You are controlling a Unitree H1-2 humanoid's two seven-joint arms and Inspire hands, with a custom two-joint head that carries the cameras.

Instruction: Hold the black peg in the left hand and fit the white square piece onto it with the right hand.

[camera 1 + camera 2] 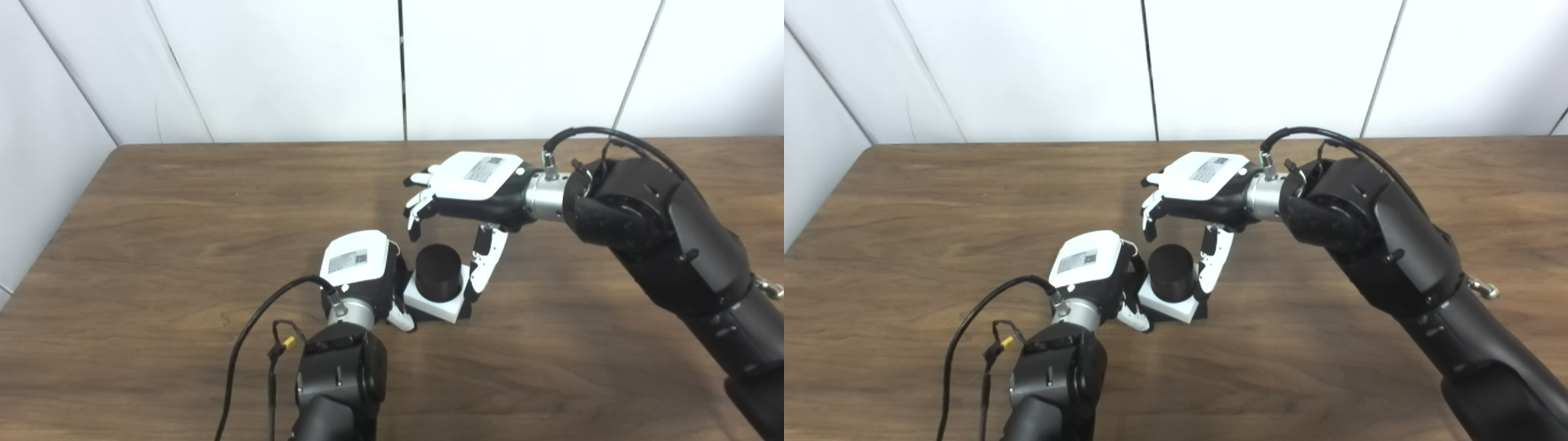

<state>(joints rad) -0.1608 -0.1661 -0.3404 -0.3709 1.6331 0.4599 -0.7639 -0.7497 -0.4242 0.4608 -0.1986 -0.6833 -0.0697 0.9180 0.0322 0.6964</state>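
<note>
The white square piece (436, 302), seated around the black peg (438, 272) on the table (184, 245), is gripped by the left hand (361, 269); the right hand (468, 190) is spread open above, thumb touching the piece.

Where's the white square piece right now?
The white square piece sits near the table's centre, already around the black peg, with the left hand against its left side and the right hand above it.

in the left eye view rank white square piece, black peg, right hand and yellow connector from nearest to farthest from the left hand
1. white square piece, touching the left hand on its right
2. black peg, standing up through the piece
3. yellow connector, below-left, on the forearm cable
4. right hand, above the peg
</note>
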